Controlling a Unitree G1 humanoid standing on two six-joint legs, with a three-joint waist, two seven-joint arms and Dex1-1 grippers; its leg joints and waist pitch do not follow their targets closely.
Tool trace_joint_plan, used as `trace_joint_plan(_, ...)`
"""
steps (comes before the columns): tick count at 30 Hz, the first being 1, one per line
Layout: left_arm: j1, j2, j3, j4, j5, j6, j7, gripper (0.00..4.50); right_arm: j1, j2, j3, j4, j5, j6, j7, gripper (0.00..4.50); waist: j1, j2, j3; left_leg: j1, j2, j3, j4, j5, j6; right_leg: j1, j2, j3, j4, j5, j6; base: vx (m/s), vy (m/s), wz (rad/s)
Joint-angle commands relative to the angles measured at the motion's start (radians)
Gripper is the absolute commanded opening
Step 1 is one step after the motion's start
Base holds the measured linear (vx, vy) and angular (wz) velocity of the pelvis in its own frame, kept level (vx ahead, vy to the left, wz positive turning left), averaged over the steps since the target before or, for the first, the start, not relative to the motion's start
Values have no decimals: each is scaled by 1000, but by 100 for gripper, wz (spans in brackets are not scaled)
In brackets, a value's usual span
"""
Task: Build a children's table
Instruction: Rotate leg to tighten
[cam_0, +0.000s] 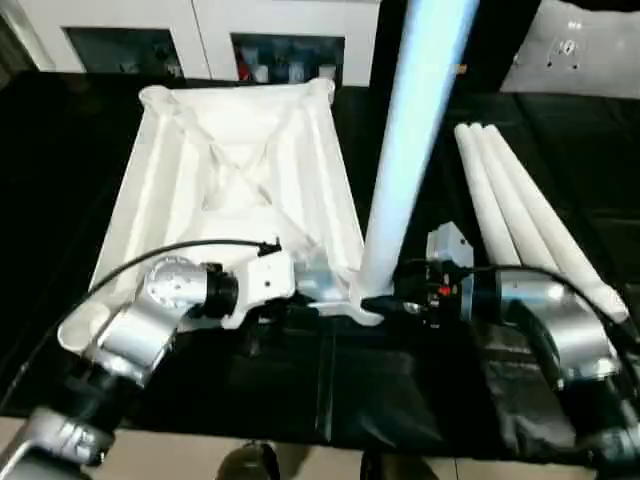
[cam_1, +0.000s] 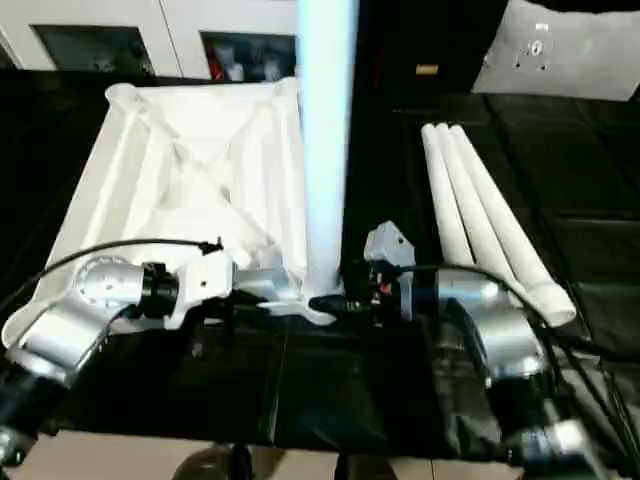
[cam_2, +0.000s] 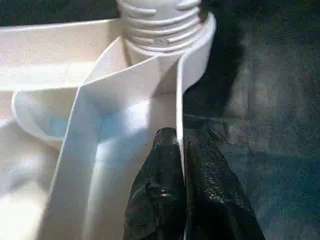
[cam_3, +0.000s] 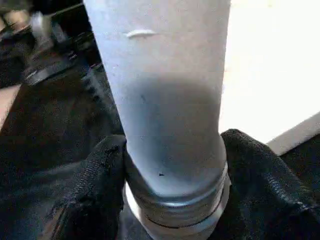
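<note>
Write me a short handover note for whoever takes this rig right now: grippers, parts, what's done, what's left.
Left gripper: shut on the tabletop's edge rib near the corner socket.
Right gripper: fingers on both sides of the upright leg at its base.
Tabletop: upside down on the black work table.
Done: one leg stands in the near corner socket; threads still show, so seating is unconfirmed.
Left: three spare legs lie to the right, not yet fitted.

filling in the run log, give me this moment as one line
stage: first leg upright in tabletop near corner socket | left gripper: shut on tabletop rim | right gripper: around leg base | spare legs: three, lying at right
</note>
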Motion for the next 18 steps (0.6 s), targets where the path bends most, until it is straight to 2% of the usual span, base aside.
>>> trace_joint_plan(1,-11,-84,0,-48,13,80,147,0,21,96,74,-33,-10,29,-95,266,-3,0,-61,16,60,-24,-71,-149,85,50,-85,50,-77,-202,-260,0,0,0)
trace_joint_plan(2,-15,-137,8,-67,32,142,227,0,30,168,68,-37,-31,40,-208,266,-13,-8,-56,14,58,-27,-77,-182,48,51,-85,51,-84,-293,-228,0,0,0)
trace_joint_plan(4,-18,-161,13,-73,37,170,258,0,32,197,68,-37,-40,45,-250,266,-23,-8,-55,13,52,-30,-79,-211,30,53,-87,50,-92,-374,-192,0,0,0)
trace_joint_plan(5,-26,-198,19,-73,50,200,308,0,32,242,62,-29,-51,44,-313,266,-25,-8,-55,13,52,-31,-79,-215,30,50,-86,51,-94,-384,-185,0,0,0)
trace_joint_plan(6,-43,-267,29,-74,70,253,395,0,29,330,37,-13,-66,50,-445,266,-28,-6,-54,17,54,-30,-79,-222,26,44,-84,53,-96,-386,-179,0,0,0)
trace_joint_plan(7,-52,-300,35,-71,75,272,433,0,27,369,24,-6,-71,52,-503,266,-32,-10,-51,16,51,-28,-80,-228,25,39,-83,54,-100,-403,-172,0,0,0)
trace_joint_plan(9,-67,-356,36,-60,86,288,491,0,23,433,7,8,-77,53,-593,265,-29,-9,-55,18,49,-30,-80,-221,23,40,-86,54,-104,-417,-157,0,0,0)
trace_joint_plan(10,-71,-372,34,-57,94,291,510,0,23,452,5,7,-81,55,-623,265,-29,-9,-56,17,49,-30,-80,-213,25,40,-83,55,-103,-402,-155,0,0,0)
trace_joint_plan(12,-77,-391,20,-54,108,285,523,0,24,475,15,2,-90,45,-642,265,-25,-3,-58,16,49,-27,-80,-179,42,40,-79,56,-96,-300,-165,0,0,0)
trace_joint_plan(14,-76,-397,9,-63,111,290,512,0,26,483,22,-6,-93,26,-638,265,-23,-1,-64,15,48,-24,-76,-148,58,45,-78,56,-90,-216,-180,0,0,0)
trace_joint_plan(15,-71,-387,2,-77,108,292,494,0,30,474,15,-11,-93,14,-633,321,-22,-3,-64,13,47,-24,-74,-127,70,48,-78,56,-85,-167,-193,0,0,0)
trace_joint_plan(17,-63,-375,2,-87,111,298,481,0,34,458,7,-11,-106,0,-627,335,-20,-4,-68,7,45,-22,-71,-91,91,54,-78,55,-78,-95,-209,0,0,0)
trace_joint_plan(18,-49,-344,4,-93,109,277,443,0,40,424,-20,-3,-117,-18,-617,346,-20,2,-71,7,46,-23,-70,-79,101,56,-78,53,-76,-62,-222,0,0,0)
